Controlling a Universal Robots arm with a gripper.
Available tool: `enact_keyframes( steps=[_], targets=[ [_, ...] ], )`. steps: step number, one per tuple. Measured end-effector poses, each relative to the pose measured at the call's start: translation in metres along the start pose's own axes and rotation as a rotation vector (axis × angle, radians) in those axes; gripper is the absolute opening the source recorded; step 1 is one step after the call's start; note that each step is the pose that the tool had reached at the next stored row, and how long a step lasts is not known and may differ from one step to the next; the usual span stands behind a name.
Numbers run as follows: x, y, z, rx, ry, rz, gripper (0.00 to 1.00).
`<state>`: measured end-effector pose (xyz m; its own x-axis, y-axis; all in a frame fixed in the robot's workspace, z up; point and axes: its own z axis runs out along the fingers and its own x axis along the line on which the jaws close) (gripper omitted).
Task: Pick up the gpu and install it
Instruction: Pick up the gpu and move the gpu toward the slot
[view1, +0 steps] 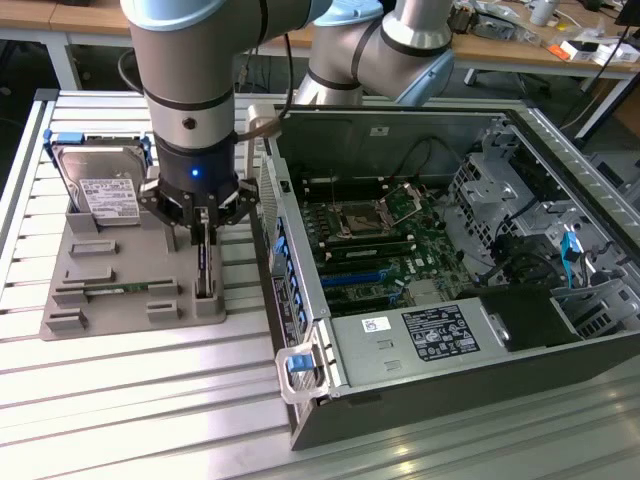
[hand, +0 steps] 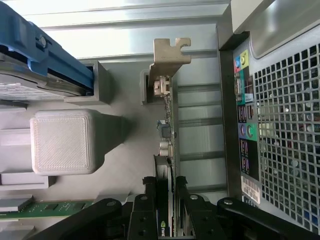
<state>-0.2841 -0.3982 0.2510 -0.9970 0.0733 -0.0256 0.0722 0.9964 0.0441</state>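
The gpu (view1: 204, 264) stands on edge in a slot of the grey holder (view1: 110, 310), at the holder's end nearest the computer case. In the wrist view the gpu (hand: 168, 130) is a thin card seen edge-on, with its silver bracket (hand: 170, 56) at the far end. My gripper (view1: 204, 232) has come straight down over it. Its two black fingers (hand: 149, 200) press against both faces of the card, so my gripper (hand: 165, 192) is shut on it. The card's lower edge still sits in the holder.
The open computer case (view1: 560, 350) lies at the exterior view's right, its motherboard (view1: 375, 240) exposed; its rear panel (hand: 280, 110) is close beside the card. A hard drive (view1: 105, 185) and a green memory stick (view1: 115, 290) sit in the holder.
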Motion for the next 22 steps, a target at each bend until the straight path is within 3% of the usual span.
enact_keyframes(
  steps=[22],
  targets=[
    [-0.001,0.0019,-0.0426,-0.0001,0.0,0.0,0.27]
  ],
)
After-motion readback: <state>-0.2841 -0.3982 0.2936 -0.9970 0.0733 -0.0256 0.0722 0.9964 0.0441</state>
